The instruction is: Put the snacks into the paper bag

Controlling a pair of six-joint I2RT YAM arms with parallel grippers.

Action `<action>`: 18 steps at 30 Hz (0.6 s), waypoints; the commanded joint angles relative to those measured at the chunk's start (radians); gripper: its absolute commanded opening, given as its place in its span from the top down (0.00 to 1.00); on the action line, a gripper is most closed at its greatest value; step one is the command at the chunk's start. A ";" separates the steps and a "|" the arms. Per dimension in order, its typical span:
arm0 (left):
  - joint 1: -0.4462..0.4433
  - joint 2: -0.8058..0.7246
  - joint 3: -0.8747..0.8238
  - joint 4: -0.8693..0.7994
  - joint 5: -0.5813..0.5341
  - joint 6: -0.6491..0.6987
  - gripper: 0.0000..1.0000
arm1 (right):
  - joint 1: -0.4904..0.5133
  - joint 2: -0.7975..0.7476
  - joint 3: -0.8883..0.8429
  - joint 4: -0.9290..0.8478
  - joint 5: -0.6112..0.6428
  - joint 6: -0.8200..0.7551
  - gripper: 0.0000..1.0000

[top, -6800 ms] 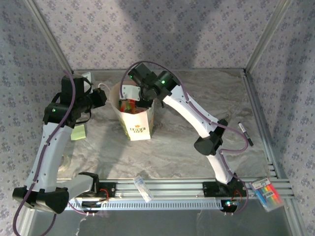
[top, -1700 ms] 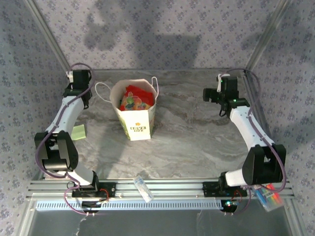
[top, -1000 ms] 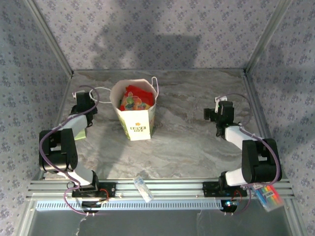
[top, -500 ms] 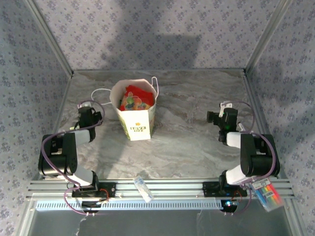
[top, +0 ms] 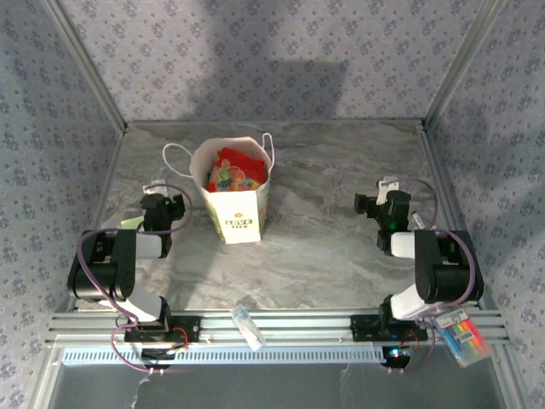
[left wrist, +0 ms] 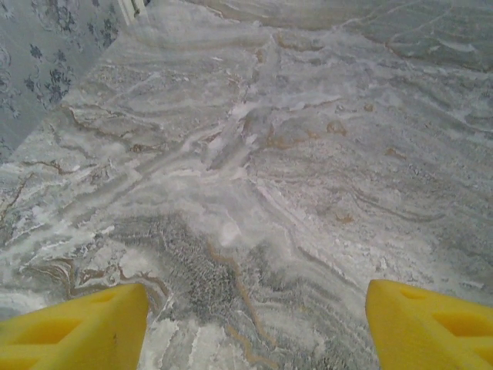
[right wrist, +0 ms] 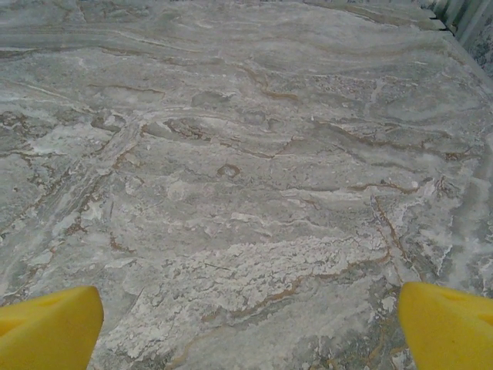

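The paper bag (top: 237, 213) stands upright at the left-centre of the marble table, cream with green lettering and white cord handles. Shiny red, orange and teal snacks (top: 232, 173) fill its open top. My left gripper (top: 161, 205) is low over the table just left of the bag, its arm folded back. In the left wrist view the left gripper (left wrist: 254, 339) is open, its yellow fingertips (left wrist: 73, 327) wide apart over bare marble. My right gripper (top: 385, 203) sits far right of the bag. The right gripper (right wrist: 246, 331) is open too, holding nothing.
A clear plastic tube (top: 248, 326) lies on the front rail between the arm bases. A pack of coloured markers (top: 461, 334) sits at the near right corner. A green pad (top: 129, 223) peeks out beside the left arm. Patterned walls enclose the table.
Both arms have drawn back from the far side and folded down toward their bases, the grippers coming nearer the front. The bag and its snacks have not moved.
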 commanded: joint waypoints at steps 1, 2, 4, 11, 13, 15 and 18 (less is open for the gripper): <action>-0.004 0.005 0.003 0.064 -0.009 0.011 0.23 | -0.008 0.012 -0.004 0.035 -0.015 0.001 0.00; -0.003 0.005 0.003 0.064 -0.010 0.011 0.07 | -0.009 0.012 -0.003 0.035 -0.015 0.000 0.00; -0.003 0.006 0.003 0.064 -0.009 0.011 0.00 | -0.010 0.012 -0.005 0.037 -0.018 0.001 0.00; -0.003 0.005 0.003 0.063 -0.009 0.011 0.00 | -0.011 0.010 -0.005 0.036 -0.021 0.002 0.00; -0.004 0.005 0.003 0.063 -0.009 0.010 0.00 | -0.010 0.012 -0.005 0.037 -0.019 0.002 0.00; -0.003 0.005 0.002 0.065 -0.009 0.011 0.00 | -0.010 0.011 -0.005 0.037 -0.021 0.001 0.00; -0.003 0.006 0.002 0.064 -0.009 0.011 0.00 | -0.010 0.011 -0.005 0.037 -0.022 0.003 0.00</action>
